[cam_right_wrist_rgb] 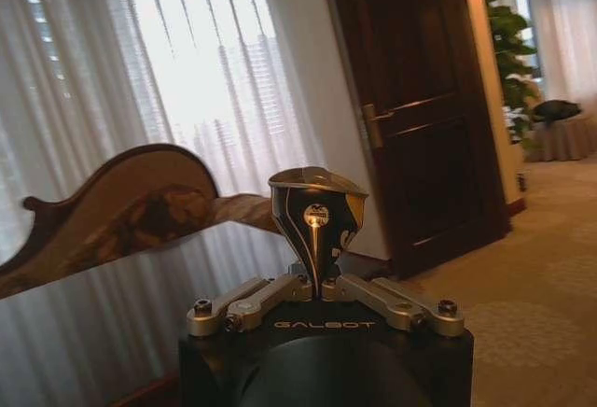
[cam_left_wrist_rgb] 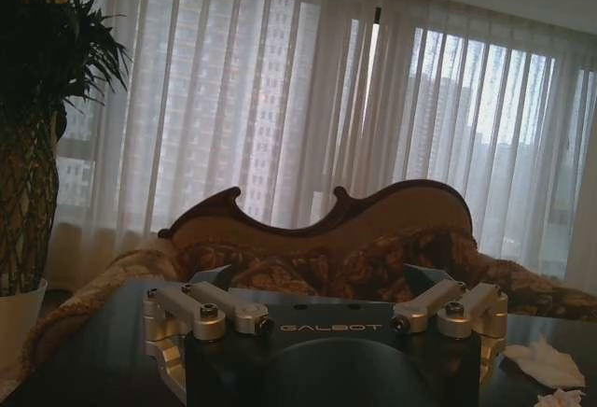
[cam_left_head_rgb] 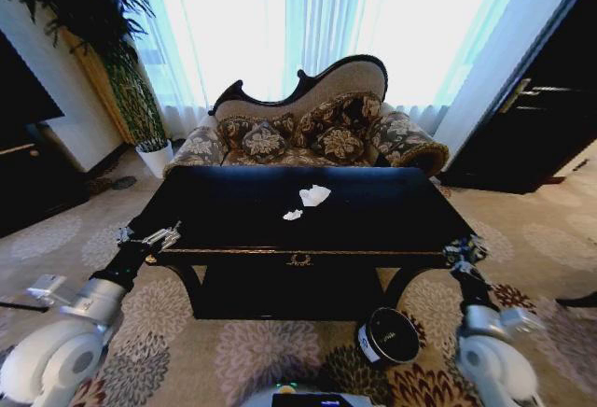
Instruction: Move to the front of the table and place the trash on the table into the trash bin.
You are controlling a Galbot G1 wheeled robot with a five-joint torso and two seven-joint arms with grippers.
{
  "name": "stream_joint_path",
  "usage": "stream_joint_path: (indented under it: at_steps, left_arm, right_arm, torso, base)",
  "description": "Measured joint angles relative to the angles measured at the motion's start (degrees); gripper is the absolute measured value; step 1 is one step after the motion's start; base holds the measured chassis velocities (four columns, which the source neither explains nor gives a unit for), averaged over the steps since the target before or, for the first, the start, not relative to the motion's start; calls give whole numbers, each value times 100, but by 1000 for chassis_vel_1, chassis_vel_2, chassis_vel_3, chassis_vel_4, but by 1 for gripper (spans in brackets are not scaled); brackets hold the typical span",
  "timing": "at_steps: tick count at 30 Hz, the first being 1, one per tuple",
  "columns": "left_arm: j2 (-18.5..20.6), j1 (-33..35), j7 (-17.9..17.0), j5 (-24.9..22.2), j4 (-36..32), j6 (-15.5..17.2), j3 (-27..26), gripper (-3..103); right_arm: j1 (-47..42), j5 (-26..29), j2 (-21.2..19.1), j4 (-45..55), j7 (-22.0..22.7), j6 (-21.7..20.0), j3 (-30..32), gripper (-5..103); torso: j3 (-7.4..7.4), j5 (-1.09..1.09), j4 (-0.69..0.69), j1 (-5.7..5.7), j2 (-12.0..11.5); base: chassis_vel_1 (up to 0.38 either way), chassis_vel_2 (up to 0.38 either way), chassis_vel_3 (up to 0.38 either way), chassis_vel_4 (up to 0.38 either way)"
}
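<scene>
Your right claw [cam_left_head_rgb: 464, 250] is clamped shut on the small dark packet [cam_right_wrist_rgb: 317, 206], pinching it low so most of the packet stands above the fingers. It sits at the front right corner of the worktop [cam_left_head_rgb: 233, 206]. The trash bin [cam_left_head_rgb: 389, 335] is on the carpet below, inboard of that corner and close to the worktop's front right leg.

Main risk w/ the packet: the grip is narrow and at the base, so a quick wrist turn could let it tip or slip out. If you let go from up here it'll prob miss the bin or bounce off the rim. Lower first, but watch the arm vs. the gilt worktop edge and the leg, since there's not much room. The bin looks light, so a nudge may knock it over.

Your left claw [cam_left_head_rgb: 149, 236] is spread wide w/ nothing in it, at the front left corner. The two paper wads, the larger [cam_left_head_rgb: 314, 195] and the smaller [cam_left_head_rgb: 293, 215], lie mid-worktop, near each other and well apart from that claw. They're light on a glossy top, so a fingertip coming in low could push them away instead of catching them. A hasty long reach could also scrape the surface.
</scene>
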Motion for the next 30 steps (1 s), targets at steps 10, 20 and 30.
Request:
stream_joint_path:
  at_steps: [10, 20, 30]
  left_arm:
    - [0, 0, 0, 0, 0, -1, 0, 100]
    - [0, 0, 0, 0, 0, -1, 0, 100]
    - [0, 0, 0, 0, 0, -1, 0, 100]
  right_arm:
    - [-310, -415, 248, -548, 7, 356, -107, 0]
    - [-8, -1559, 553, -1832, -53, 925, -1154, 0]
    - [915, -2196, 541, -4076, -30, 1236, -2183, 0]
  torso:
    - [-1, -3, -1, -1, 1]
    - [-1, -4, 0, -1, 3]
    - [-1, -5, -1, -1, 2]
  base:
    - [0, 0, 0, 0]
    - [0, 0, 0, 0]
    - [0, 0, 0, 0]
